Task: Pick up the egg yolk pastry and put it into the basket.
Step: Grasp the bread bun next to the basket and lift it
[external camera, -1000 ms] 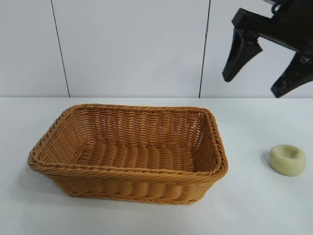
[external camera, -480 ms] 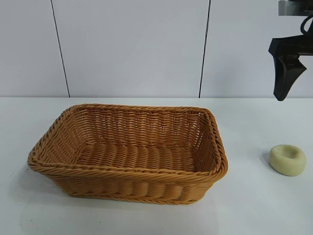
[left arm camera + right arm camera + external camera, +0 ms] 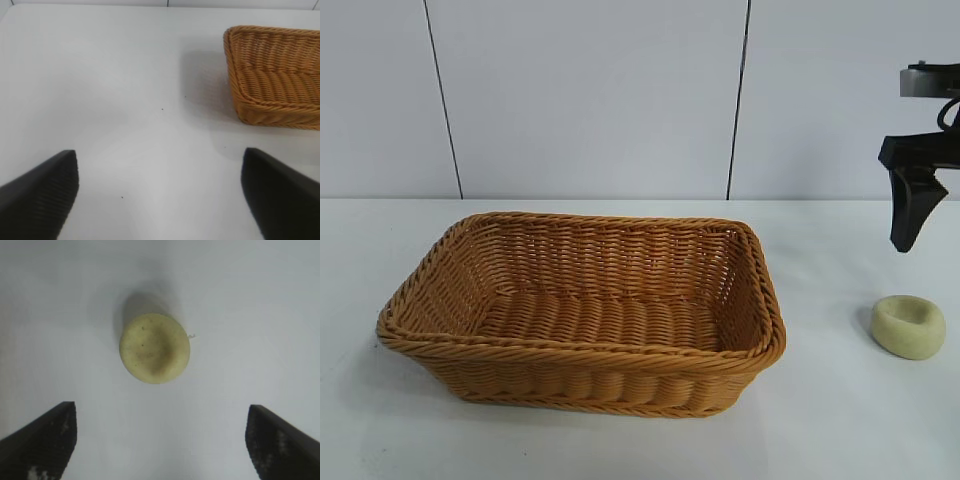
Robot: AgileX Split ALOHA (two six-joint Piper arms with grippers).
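The egg yolk pastry (image 3: pixel 909 326), a small pale yellow puck with a dimpled top, lies on the white table to the right of the basket (image 3: pixel 582 355). My right gripper (image 3: pixel 916 215) hangs above and just behind the pastry, open and empty. In the right wrist view the pastry (image 3: pixel 154 348) lies ahead of the spread fingers, with the gripper's midpoint (image 3: pixel 161 440) short of it. The wicker basket is orange-brown and empty. My left gripper (image 3: pixel 160 195) is open over bare table, with a corner of the basket (image 3: pixel 260 107) off to one side.
A white panelled wall stands behind the table. Bare white table lies between the basket and the pastry and along the front edge.
My right gripper has moved right and come down from the upper right corner, turning from a tilted spread pose to point straight down over the pastry. The basket and the pastry have not moved.
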